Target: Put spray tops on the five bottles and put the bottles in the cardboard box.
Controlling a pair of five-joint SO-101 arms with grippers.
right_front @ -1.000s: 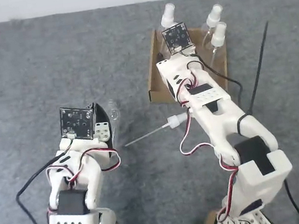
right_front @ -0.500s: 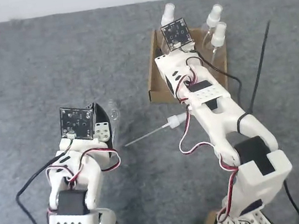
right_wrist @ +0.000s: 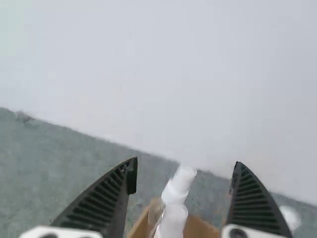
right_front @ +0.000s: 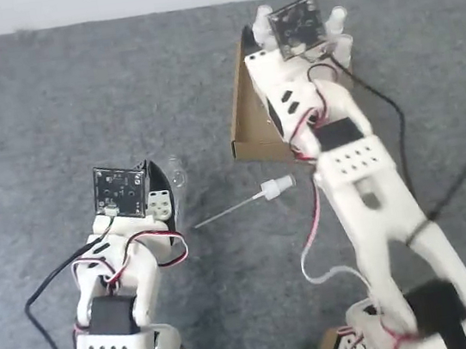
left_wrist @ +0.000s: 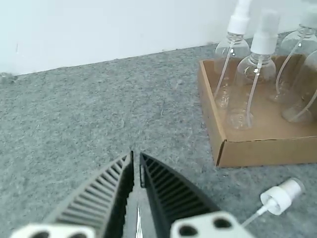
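My left gripper sits low over the grey mat, left of the cardboard box, its fingers shut on nothing, near a clear uncapped bottle on the mat. A loose spray top with its long tube lies on the mat between the arms; the left wrist view has this spray top just in front of the box. Several capped bottles stand in the box. My right gripper is open above the box's far side, with the white spray head of one capped bottle between its fingers, not touched.
The cardboard box stands at the back right, near the white wall. The right arm stretches over it. Grey mat lies open to the left and in front of the box.
The right arm has swung farther back over the box and its wrist has lifted toward the wall. The left arm and the loose spray top have stayed put.
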